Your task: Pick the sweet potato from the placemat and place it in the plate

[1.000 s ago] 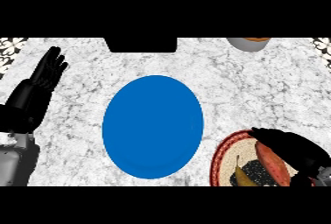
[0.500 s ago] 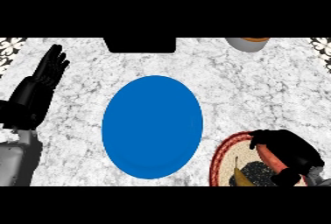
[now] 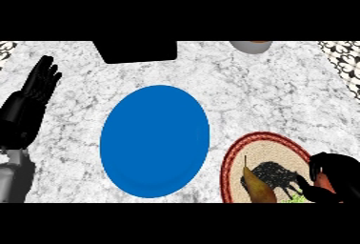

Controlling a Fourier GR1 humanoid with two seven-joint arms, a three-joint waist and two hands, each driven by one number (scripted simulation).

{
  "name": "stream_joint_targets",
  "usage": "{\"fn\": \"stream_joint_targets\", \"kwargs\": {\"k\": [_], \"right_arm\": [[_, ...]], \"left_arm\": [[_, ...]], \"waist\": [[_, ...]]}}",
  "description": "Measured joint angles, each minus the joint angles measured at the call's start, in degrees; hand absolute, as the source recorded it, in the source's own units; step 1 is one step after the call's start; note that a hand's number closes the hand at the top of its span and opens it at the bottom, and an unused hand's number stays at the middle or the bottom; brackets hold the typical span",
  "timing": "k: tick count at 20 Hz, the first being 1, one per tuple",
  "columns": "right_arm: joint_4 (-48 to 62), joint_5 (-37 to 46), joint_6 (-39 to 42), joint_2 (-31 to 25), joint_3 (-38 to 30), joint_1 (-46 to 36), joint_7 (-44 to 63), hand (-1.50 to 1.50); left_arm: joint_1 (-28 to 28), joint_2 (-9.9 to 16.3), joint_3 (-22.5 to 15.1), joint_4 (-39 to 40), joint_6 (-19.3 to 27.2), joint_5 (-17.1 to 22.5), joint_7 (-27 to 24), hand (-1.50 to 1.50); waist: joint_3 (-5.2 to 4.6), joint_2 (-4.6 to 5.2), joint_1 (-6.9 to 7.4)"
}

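Marble-patterned grey counter (image 3: 267, 95) seen from above. Centre: blue oval plate (image 3: 155, 140), bare. Lower right: round woven placemat with red rim (image 3: 239, 152). At its right edge, black right hand (image 3: 336, 177), fingers curled around orange-red sweet potato (image 3: 324, 181), mostly hidden. Left edge: black left hand (image 3: 32, 102), fingers straight and apart, resting, holding nothing.

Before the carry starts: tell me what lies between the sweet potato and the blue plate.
A yellow-brown pear lies between them. The sweet potato sits inside the curled right hand at the placemat's right edge. Toward the blue plate lie the pear, the placemat's surface and a bare strip of counter. The left hand rests open at far left.
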Motion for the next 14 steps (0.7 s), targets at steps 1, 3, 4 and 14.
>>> {"fn": "stream_joint_targets", "kwargs": {"k": [1,3,4,14], "right_arm": [[-1.40,0.95,-1.77,0.60,-1.18,2.24,2.50,1.50],[-5.91,2.67,-4.70,1.55,-3.34,6.51,6.98,1.50],[-9.15,3.53,-5.91,2.22,-3.70,9.04,8.77,1.50],[-39.12,9.94,-12.09,10.21,6.42,23.62,15.10,1.50]], "left_arm": [[0.08,0.09,0.21,-0.08,0.17,0.00,0.27,0.00],[0.30,0.06,0.27,-0.72,0.32,0.02,0.76,0.00],[0.23,0.38,0.68,-0.78,0.01,0.42,0.84,0.00],[-0.46,-0.43,-0.75,-2.91,-0.68,0.54,2.32,0.00]], "waist": [[-0.01,-0.07,-0.48],[0.00,-0.06,-0.44],[-0.01,-0.02,-0.35],[0.01,0.54,2.42]]}}
